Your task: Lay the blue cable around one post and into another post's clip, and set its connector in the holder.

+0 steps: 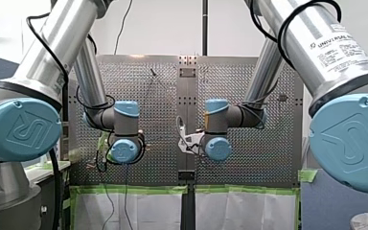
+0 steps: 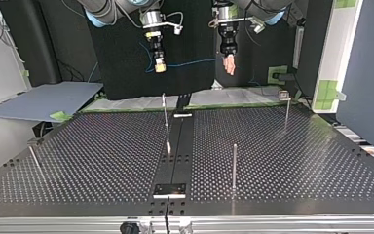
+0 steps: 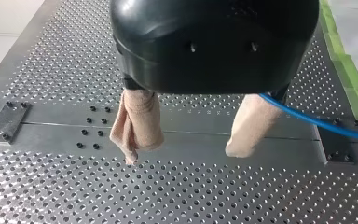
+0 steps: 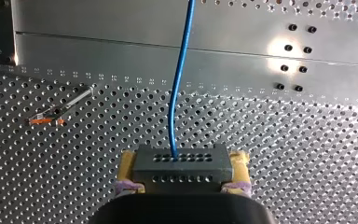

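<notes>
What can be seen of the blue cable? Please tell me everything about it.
The blue cable is thin, round and smooth, plastic-looking. One end enters a dark grey connector with two rows of holes, clamped between the yellow-padded fingers of my right gripper. It hangs in the air above the perforated table, nearly level in the top view, and reaches my left gripper, passing behind one beige finger; contact there is unclear.

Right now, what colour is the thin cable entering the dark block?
Thin cable: blue, clearest in the right wrist view.

so the blue cable (image 2: 190, 62) just hangs between my right gripper (image 2: 159, 67) and my left gripper (image 2: 230, 66), both high above the table (image 2: 297, 161) and its 4 posts (image 2: 234, 165)
</notes>
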